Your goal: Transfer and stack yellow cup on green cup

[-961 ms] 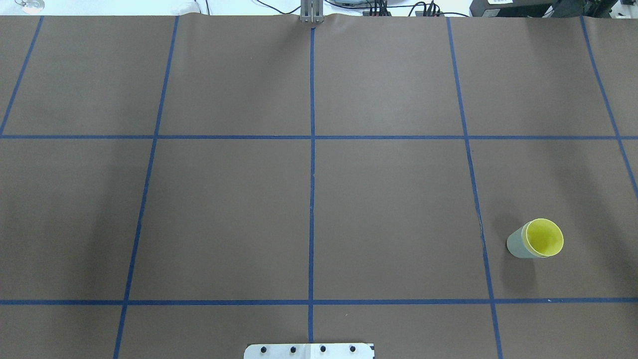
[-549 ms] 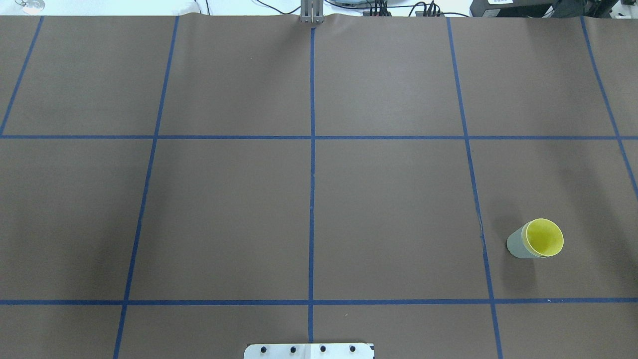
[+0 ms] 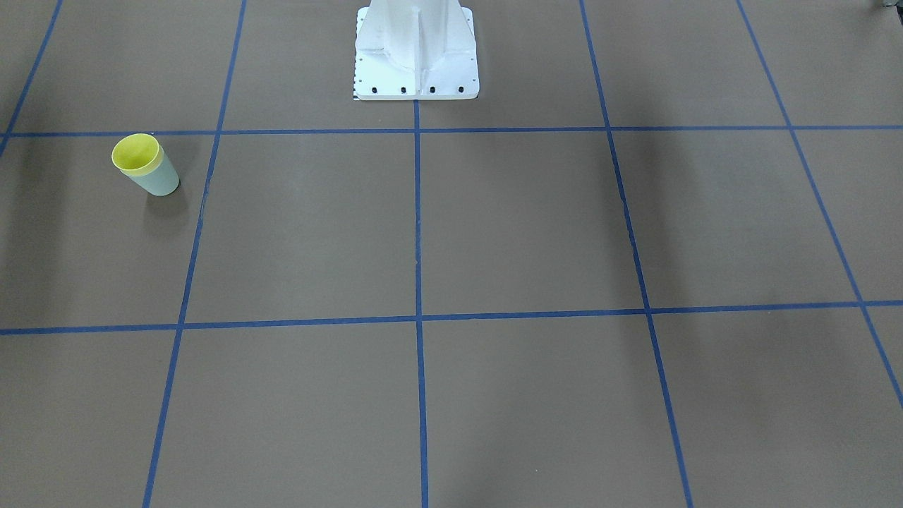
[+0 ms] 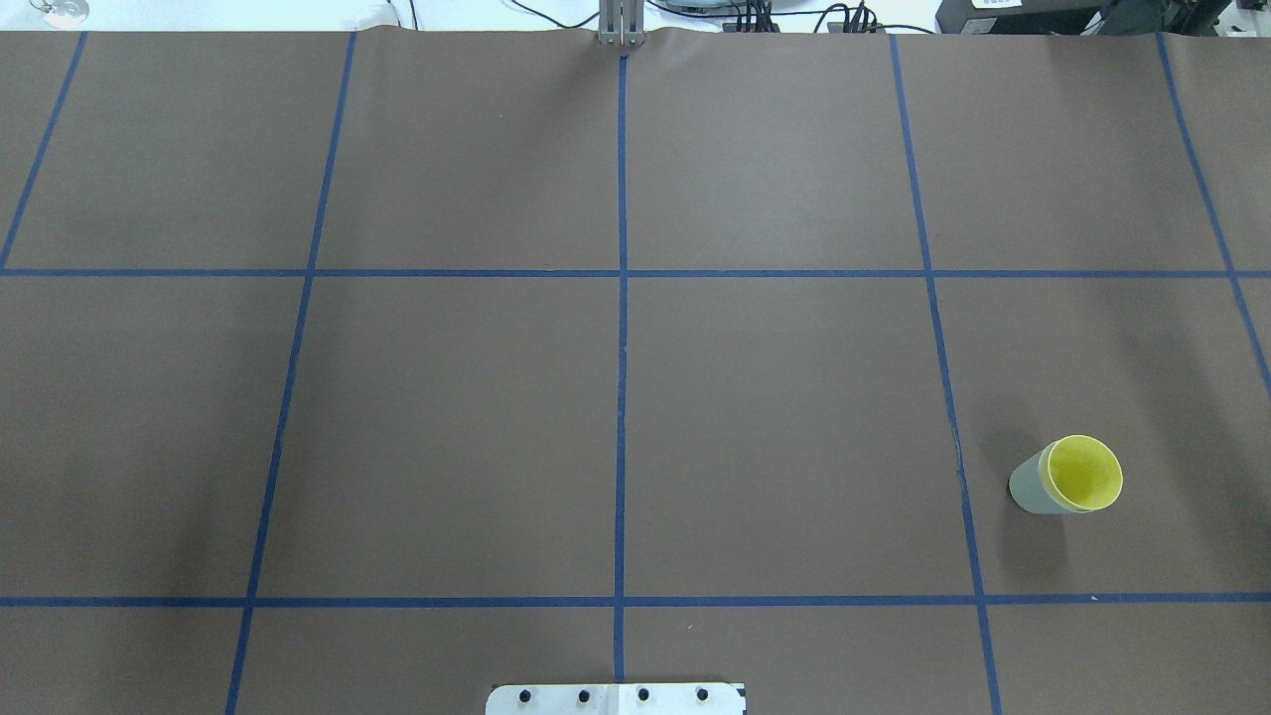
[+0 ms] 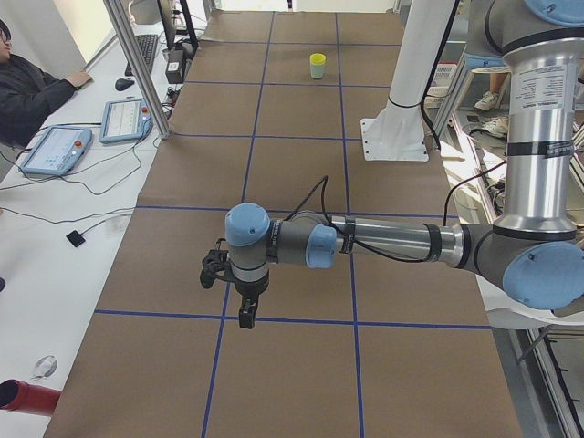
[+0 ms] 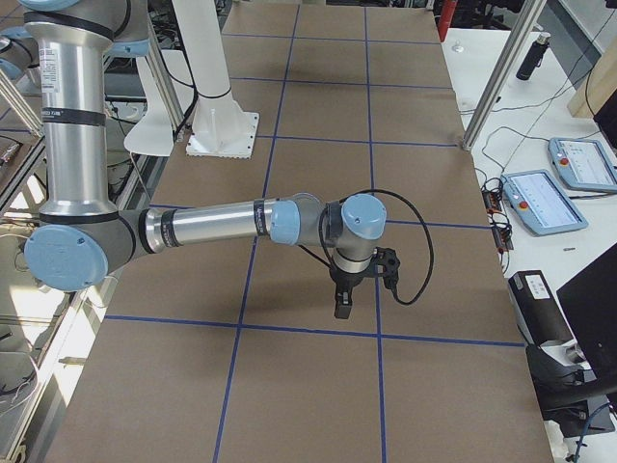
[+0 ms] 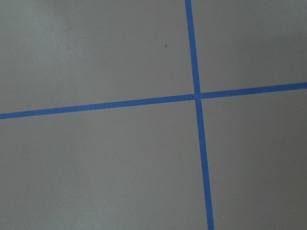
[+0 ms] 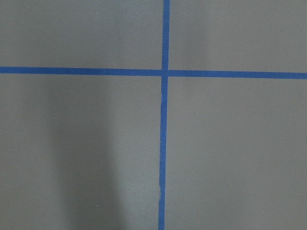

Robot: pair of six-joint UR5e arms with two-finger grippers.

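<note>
One bright yellow plastic cup [image 4: 1084, 475] sits nested upright inside the pale-green plastic cup [image 4: 1028, 489], on the side of the right gripper [image 6: 341, 309]; whether that gripper is wide or closed cannot be told.

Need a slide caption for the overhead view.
Small bright yellow plastic tumbler nested in pale mint-green plastic tumbler on brown blue-taped table.

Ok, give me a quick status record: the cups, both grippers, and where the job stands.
yellow cup: upright, nested inside the green cup
green cup: standing on the table, robot's right side
left gripper: over the table, far from the cups; open or shut unclear
right gripper: over the table, no cup in its wrist view; open or shut unclear
job: stack looks done
</note>
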